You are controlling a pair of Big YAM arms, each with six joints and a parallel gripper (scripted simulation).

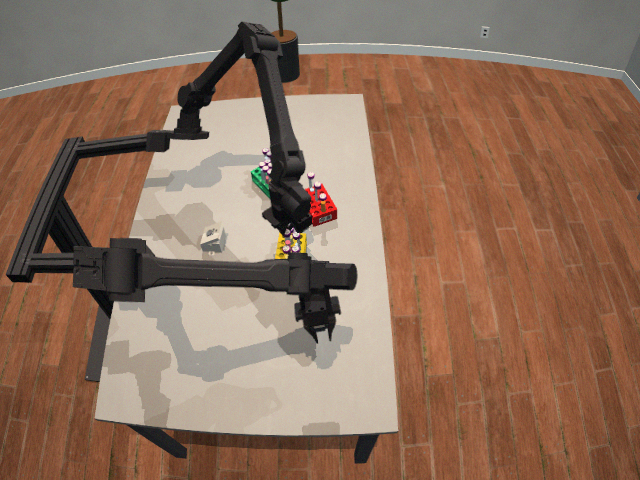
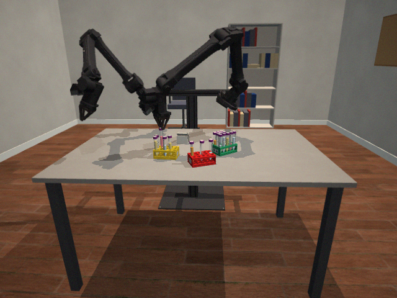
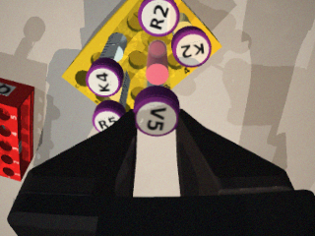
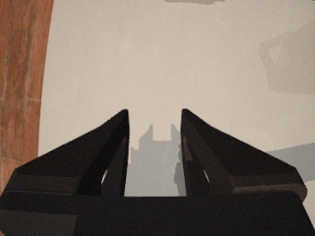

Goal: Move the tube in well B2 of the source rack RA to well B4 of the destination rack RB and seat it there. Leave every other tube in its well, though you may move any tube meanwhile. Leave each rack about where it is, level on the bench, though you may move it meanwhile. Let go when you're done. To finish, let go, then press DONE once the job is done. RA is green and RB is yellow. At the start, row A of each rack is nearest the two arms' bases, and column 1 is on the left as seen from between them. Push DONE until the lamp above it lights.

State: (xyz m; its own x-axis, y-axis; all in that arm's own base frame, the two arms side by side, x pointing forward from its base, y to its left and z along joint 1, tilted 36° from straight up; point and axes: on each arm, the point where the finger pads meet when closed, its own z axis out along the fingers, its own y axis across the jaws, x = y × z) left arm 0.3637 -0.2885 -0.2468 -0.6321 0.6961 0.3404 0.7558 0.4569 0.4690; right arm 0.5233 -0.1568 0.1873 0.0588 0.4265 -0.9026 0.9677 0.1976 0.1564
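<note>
The left tool (image 2: 161, 125) (image 3: 157, 119) is clamped on tube V5 (image 2: 161, 138) (image 3: 157, 115), its fingers gripping just below the purple cap. The tube has pink contents and is at the yellow rack (image 1: 280, 252) (image 2: 166, 158) (image 3: 76, 74), its cap higher than those of the other tubes there. Its lower end is poorly seen, so it may be partway into a well or only above one; I cannot tell which well it lines up with.

Caps K4 (image 3: 103, 78), K2 (image 3: 191, 46), R2 (image 3: 158, 17) and R5 (image 3: 109, 117) are around it at the same rack. The red rack (image 1: 333, 214) (image 2: 201, 165) (image 3: 27, 123) stands near the yellow one with three tubes upright, and the green rack (image 1: 256, 178) (image 2: 225, 154) holds a crowd of purple-capped tubes.

The right tool (image 1: 324, 338) (image 2: 83, 118) (image 4: 155, 119) hangs over the bench (image 1: 232, 403) (image 2: 192, 174) (image 3: 295, 147) (image 4: 157, 59), fingers partly apart with nothing between them. The white box (image 1: 212, 239) (image 2: 182, 139) sits on the bench, apart from the racks.
</note>
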